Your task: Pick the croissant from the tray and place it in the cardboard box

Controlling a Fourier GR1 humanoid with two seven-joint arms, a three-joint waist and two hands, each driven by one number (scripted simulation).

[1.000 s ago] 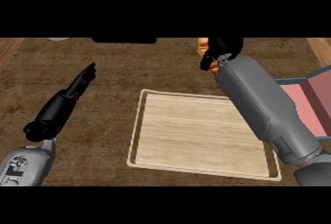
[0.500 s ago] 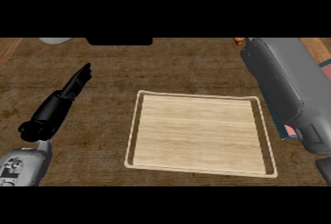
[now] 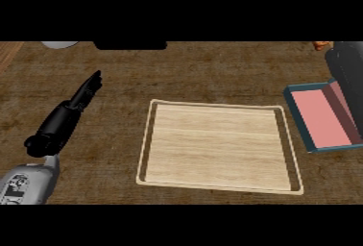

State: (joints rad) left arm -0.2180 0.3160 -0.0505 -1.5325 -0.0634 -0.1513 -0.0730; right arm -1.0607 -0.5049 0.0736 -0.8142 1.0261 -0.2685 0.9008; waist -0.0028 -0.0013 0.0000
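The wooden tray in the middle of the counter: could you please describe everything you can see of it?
The wooden tray is a flat, nearly square piece of pale, light-grained wood with a raised cream rim and rounded corners; a darker shadowed groove runs inside the rim. It lies flat on the dark brown counter, slightly skewed, near the middle. Nothing lies on it: no croissant is on its surface. Neither robot hand touches it. The left robot hand shows to its left, the blue-walled box with a pink floor to its right, both apart from it.
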